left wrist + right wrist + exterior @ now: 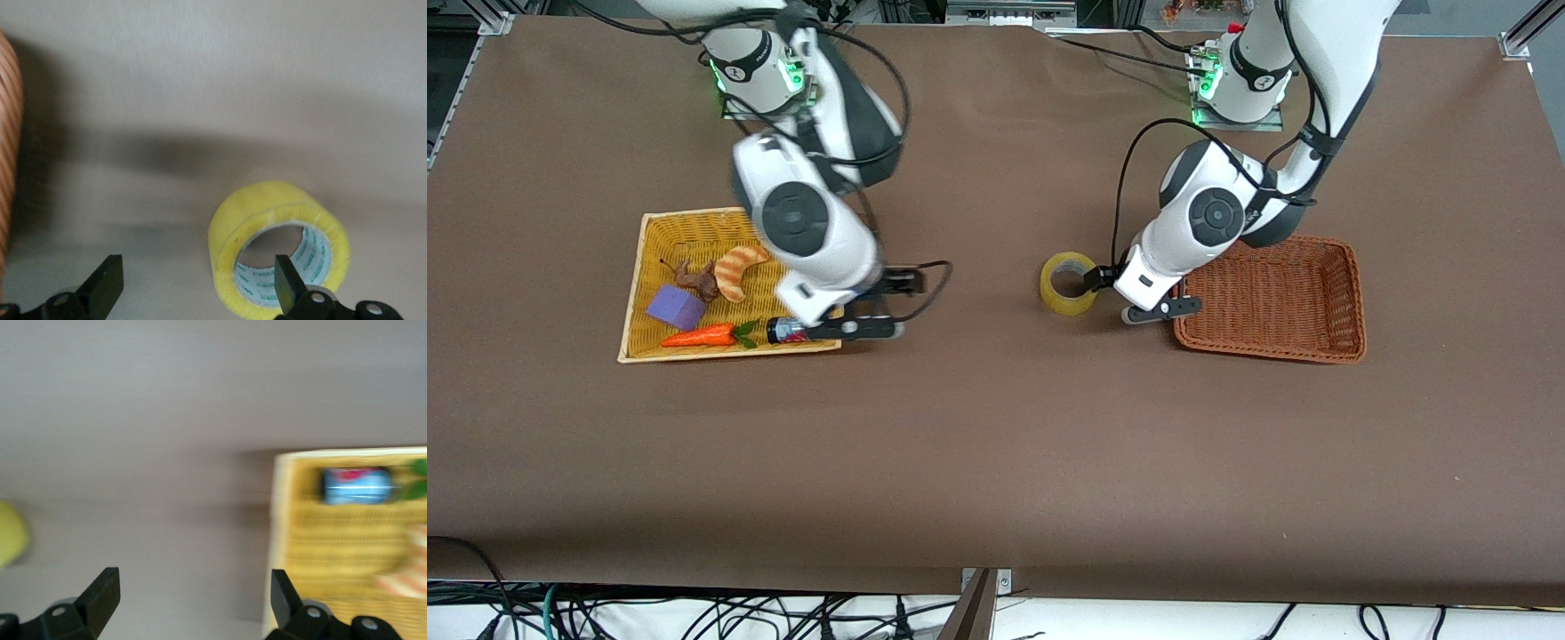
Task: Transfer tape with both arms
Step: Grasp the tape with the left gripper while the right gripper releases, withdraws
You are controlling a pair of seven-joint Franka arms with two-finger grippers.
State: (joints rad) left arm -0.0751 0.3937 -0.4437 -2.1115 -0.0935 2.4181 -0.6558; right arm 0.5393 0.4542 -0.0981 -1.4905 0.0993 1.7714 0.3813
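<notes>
The tape (1069, 283) lies flat on the table, between the two baskets, free of any grip. The left gripper (193, 290), fingers spread, is just beside it, ready to pinch. The right gripper (190, 600), also spread, hovers at the yellow basket's (660, 229) edge.

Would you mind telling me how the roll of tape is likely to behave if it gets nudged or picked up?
The tape lies flat on the table, so a nudge would probably just slide it. Its thick ring looks stiff and should hold shape in a grip. The glossy outside may be somewhat slippery; the left gripper, jaws open, is right beside it.
</notes>
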